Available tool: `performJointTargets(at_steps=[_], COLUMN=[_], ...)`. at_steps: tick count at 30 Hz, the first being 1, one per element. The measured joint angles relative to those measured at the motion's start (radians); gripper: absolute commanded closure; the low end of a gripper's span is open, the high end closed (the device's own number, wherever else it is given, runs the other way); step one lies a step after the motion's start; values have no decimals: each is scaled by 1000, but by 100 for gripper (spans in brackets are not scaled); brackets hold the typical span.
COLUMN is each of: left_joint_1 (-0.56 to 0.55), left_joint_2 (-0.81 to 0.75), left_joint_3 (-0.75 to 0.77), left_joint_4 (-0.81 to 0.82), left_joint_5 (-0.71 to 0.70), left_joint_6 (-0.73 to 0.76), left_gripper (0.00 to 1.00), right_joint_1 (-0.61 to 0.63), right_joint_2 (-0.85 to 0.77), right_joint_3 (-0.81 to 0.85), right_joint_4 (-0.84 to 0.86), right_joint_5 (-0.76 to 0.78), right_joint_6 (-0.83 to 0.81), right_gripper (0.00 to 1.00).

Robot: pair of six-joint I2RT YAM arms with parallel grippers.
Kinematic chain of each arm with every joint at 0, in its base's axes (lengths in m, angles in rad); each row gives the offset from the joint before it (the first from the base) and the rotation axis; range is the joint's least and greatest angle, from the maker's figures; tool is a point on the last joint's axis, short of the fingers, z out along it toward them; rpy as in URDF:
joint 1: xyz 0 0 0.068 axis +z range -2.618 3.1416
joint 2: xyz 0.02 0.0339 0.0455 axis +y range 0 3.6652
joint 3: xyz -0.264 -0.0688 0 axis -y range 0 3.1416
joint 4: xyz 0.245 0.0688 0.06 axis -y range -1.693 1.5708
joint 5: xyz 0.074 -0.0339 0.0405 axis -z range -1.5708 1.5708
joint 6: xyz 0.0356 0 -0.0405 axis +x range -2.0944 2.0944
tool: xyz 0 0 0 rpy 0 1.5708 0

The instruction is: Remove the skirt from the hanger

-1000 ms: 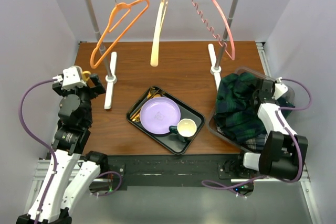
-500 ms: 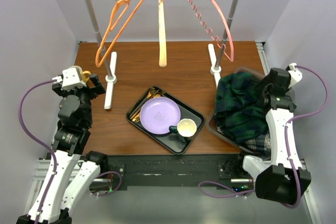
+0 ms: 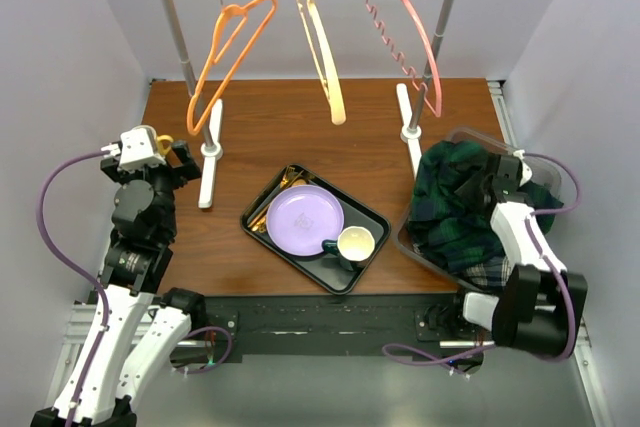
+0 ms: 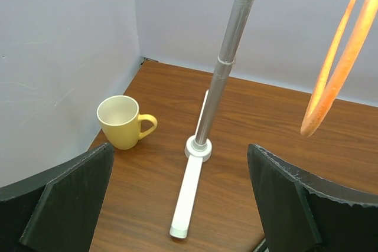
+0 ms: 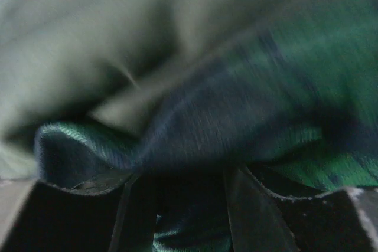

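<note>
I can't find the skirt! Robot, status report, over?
Left hand open, idle. Right hand down in skirt, grip unclear. Hangers bare; skirt in bin. Nothing blocking.

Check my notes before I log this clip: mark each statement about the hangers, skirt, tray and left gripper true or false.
1. The orange hanger, cream hanger and pink hanger are all bare. True.
2. A purple plate sits on the black tray. True.
3. The plaid skirt lies on that tray. False: it lies heaped in the clear bin at the right.
4. The left gripper is shut. False: it is open and holds nothing.
</note>
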Motion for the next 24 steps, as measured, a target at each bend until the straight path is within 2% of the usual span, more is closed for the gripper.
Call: performJointTargets(at_steps=[4,9,13,15,18,24], left_joint_1=[-6,-8,-8,-8,-9,-12], left_joint_2=[0,0,-2,-1,1,-5], left_joint_3=[-2,-2,21,50,97,145], left_joint_4=[0,-2,-31,-46,-56,-101], left_joint_5=[5,42,177,254,355,521], left_joint_6=[0,0,-13,-32,-63,-105], left_gripper=[0,0,0,0,0,0], right_joint_1=[1,6,14,18,51,198], right_joint_2=[68,24,-70,-108,-175,-285], right_joint_3=[23,37,82,120,150,214], right_joint_4=[68,58,-35,-92,-156,-286], right_joint_5=[26,65,94,96,80,21], right_joint_6=[-46,-93,-117,-121,-115,-87], right_gripper=[52,29,16,1,1,1])
